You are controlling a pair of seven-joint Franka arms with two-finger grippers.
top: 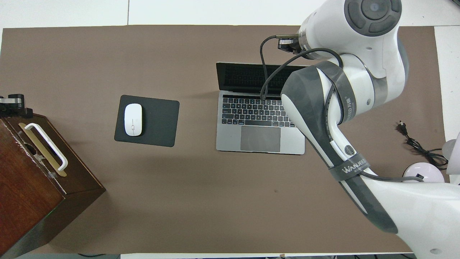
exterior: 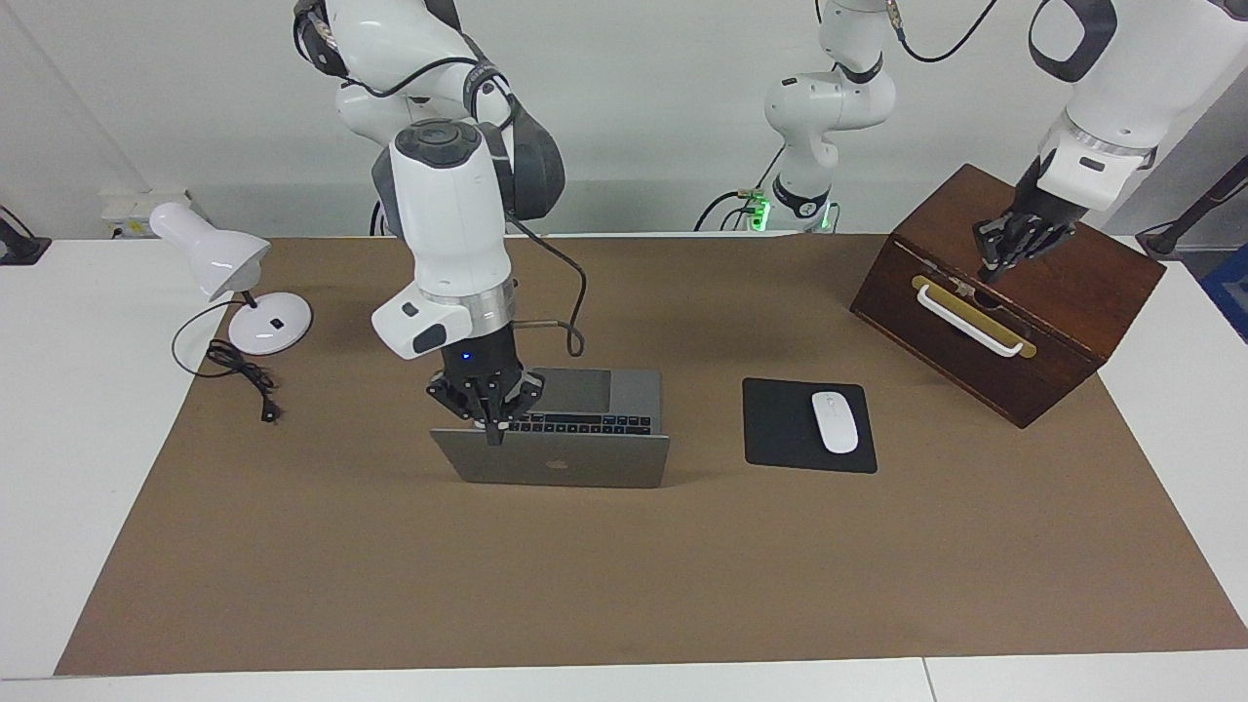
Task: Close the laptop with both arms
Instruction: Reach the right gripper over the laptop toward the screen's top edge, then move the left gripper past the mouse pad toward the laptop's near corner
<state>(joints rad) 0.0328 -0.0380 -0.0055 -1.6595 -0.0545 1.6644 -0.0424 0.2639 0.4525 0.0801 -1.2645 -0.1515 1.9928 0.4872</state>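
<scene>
The silver-grey laptop (exterior: 561,460) (top: 260,122) stands open in the middle of the brown mat, its lid up with the apple logo turned away from the robots. My right gripper (exterior: 494,431) is shut, and its joined tips hover just behind the lid's top edge, near the corner toward the right arm's end of the table. In the overhead view the right arm (top: 323,108) hides part of the keyboard. My left gripper (exterior: 994,261) is shut too. It hovers at the top of the wooden box (exterior: 1014,322), just above the white handle (exterior: 970,320).
A black mouse pad (exterior: 780,429) with a white mouse (exterior: 835,421) lies beside the laptop, toward the left arm's end. A white desk lamp (exterior: 210,255) and its cable (exterior: 244,375) sit at the right arm's end.
</scene>
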